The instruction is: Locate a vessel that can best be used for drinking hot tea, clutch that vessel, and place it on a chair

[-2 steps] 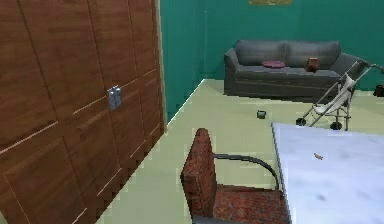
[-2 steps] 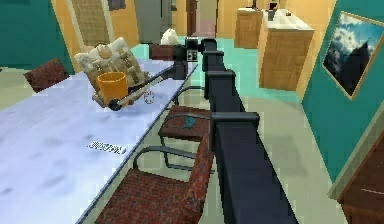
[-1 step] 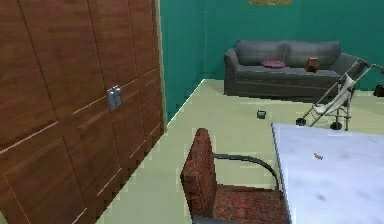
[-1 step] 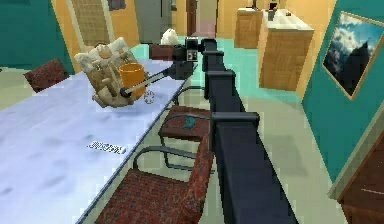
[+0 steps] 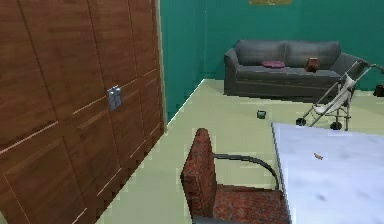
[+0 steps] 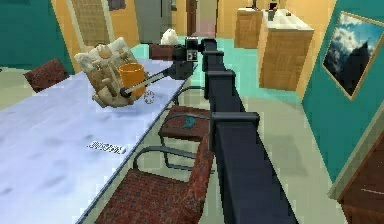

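Ahead of you, tall wood doors (image 5: 70,100) take up the forward view's left, against a teal wall. A pale table (image 5: 340,185) lies at that view's lower right, with a red chair (image 5: 225,190) drawn up at its near corner. A grey sofa (image 5: 290,80) stands against the far wall, and a folding buggy (image 5: 340,100) stands between sofa and table.

In the arm side view the table runs up the left half. The arm (image 6: 235,140) rises as a dark bar along the table's right edge. Two more red chairs stand between arm and table, a near chair (image 6: 150,195) and a second chair (image 6: 185,125) farther out. A far chair (image 6: 45,73) stands beyond the table at the left. A wooden counter (image 6: 285,55) stands at the upper right, and a painting (image 6: 352,50) hangs on the teal wall at the right.

Your task's thing looks to be the orange vessel (image 6: 133,73). It stands on the table's far part, just beside a tan lumpy figure (image 6: 100,68) on its left.

The gripper (image 6: 128,92) reaches left from the arm's end, and its thin fingers (image 6: 150,82) run across the vessel's lower side. You cannot tell how the fingers stand, nor whether they hold anything, since the vessel and figure sit on the table right there.

A small flat slip (image 6: 105,147) lies on the table nearer to you.
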Motion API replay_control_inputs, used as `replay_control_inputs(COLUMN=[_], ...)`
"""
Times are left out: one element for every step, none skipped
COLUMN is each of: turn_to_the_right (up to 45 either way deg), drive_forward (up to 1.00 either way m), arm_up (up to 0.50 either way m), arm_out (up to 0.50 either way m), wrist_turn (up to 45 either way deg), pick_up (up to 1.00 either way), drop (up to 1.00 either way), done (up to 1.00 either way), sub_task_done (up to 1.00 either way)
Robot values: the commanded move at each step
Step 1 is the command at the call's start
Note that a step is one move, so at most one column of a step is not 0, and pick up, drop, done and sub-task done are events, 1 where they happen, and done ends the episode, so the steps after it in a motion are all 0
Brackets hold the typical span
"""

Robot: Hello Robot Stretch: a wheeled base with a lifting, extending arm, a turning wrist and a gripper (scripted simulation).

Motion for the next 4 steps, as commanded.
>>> replay_control_inputs(turn_to_the_right=[0.0, 0.0, 0.0, 0.0], drive_forward=[0.00, 0.00, 0.00, 0.00], arm_up=[-0.50, 0.00, 0.00, 0.00], arm_out=[0.00, 0.00, -0.10, 0.00], wrist_turn=[0.0, 0.0, 0.0, -45.0], pick_up=[0.00, 0.00, 0.00, 0.00], drop=[0.00, 1.00, 0.00, 0.00], done=[0.00, 0.00, 0.00, 0.00], sub_task_done=[0.00, 0.00, 0.00, 0.00])
